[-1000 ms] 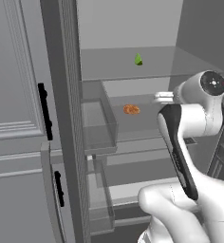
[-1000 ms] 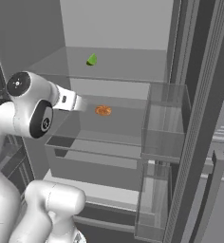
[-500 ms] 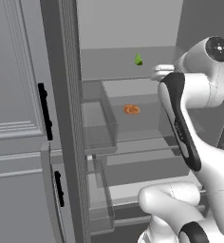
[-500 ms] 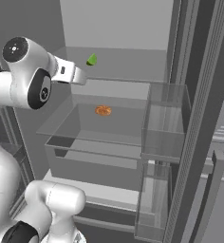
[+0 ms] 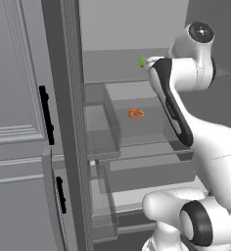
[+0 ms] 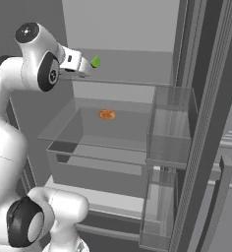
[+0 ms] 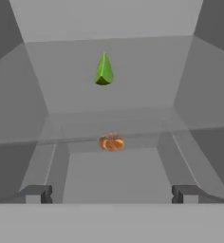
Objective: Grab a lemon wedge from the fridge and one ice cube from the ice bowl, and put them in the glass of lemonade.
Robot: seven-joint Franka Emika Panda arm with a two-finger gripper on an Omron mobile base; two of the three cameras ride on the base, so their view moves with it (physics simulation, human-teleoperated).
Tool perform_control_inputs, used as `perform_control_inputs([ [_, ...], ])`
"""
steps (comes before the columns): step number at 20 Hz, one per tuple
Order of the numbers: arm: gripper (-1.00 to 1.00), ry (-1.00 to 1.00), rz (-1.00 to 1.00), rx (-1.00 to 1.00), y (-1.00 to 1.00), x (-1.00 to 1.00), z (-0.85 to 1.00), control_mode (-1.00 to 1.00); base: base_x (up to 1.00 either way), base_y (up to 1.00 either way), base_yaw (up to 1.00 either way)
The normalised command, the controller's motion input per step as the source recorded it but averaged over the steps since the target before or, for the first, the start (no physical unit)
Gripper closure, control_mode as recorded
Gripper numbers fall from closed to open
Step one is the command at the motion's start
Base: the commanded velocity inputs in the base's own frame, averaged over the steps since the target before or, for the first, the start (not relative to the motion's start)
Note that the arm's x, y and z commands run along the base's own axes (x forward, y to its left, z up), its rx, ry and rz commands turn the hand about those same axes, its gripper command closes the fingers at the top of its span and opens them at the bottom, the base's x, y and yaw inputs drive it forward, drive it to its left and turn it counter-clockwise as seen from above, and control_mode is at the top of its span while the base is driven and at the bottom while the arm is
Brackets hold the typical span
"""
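Note:
The fridge (image 5: 129,34) stands open, pale grey inside. On its upper glass shelf (image 6: 130,82) sits the lemon wedge (image 5: 142,61) (image 6: 95,61), small, yellow-green and pointed. My gripper (image 6: 87,70) (image 5: 148,62) hovers at shelf height just in front of the wedge, apart from it. In the hand view the wedge (image 7: 104,70) lies straight ahead, above the open gripper (image 7: 111,193), whose fingertips (image 7: 35,193) stand wide with nothing between them. The ice cube, ice bowl and glass of lemonade are out of view.
A small flat orange item (image 5: 135,113) (image 6: 106,114) (image 7: 111,142) lies on the lower glass shelf. Clear door bins (image 6: 172,130) (image 5: 102,128) flank the opening. Light grey cabinets (image 5: 14,88) with black handles (image 5: 46,115) stand to the left.
The arm has risen from just above the lower glass shelf to the upper shelf, bringing the hand close to the lemon wedge. The jaws have stayed open.

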Motion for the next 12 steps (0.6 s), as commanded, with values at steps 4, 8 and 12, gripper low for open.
perform_control_inputs([
  [4,-1.00,0.09,0.00,0.00,0.01,0.87,0.00,-1.00,0.00,0.00,0.00],
  [8,-1.00,0.02,0.00,0.00,0.00,0.85,-0.01,-1.00,0.00,0.00,0.00],
  [12,-1.00,0.00,0.00,-0.01,0.00,0.73,-0.07,-1.00,0.00,0.00,0.00],
])
